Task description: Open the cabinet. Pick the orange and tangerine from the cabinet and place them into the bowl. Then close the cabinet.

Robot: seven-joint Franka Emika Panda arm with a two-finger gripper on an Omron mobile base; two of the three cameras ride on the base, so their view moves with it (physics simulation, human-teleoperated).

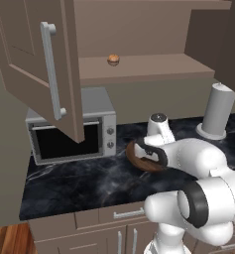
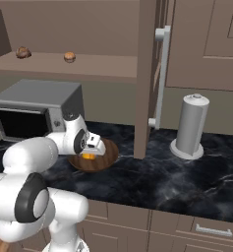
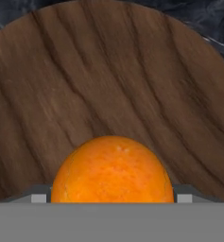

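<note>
The cabinet (image 1: 139, 67) stands with both doors swung out; its left door (image 1: 37, 74) carries a long silver handle (image 1: 52, 69). On its shelf lies a small round orange-brown fruit, seemingly the tangerine (image 1: 113, 60) (image 2: 69, 57). On the counter, the dark wooden bowl (image 1: 135, 155) (image 2: 105, 160) (image 3: 108, 71) sits right of the microwave. My gripper (image 2: 91, 150) hangs low inside the bowl, its fingers set wide against both sides of the bright orange (image 2: 89, 156) (image 3: 112, 170). Whether the orange rests on the bowl's floor I cannot tell.
A grey microwave (image 1: 72, 131) (image 2: 34, 108) stands left of the bowl. An upright grey cylinder (image 1: 218, 111) (image 2: 190, 125) is at the right. The right door (image 2: 147, 74) juts out edge-on above the counter. A darker round thing (image 2: 23, 52) lies further left on the shelf.
</note>
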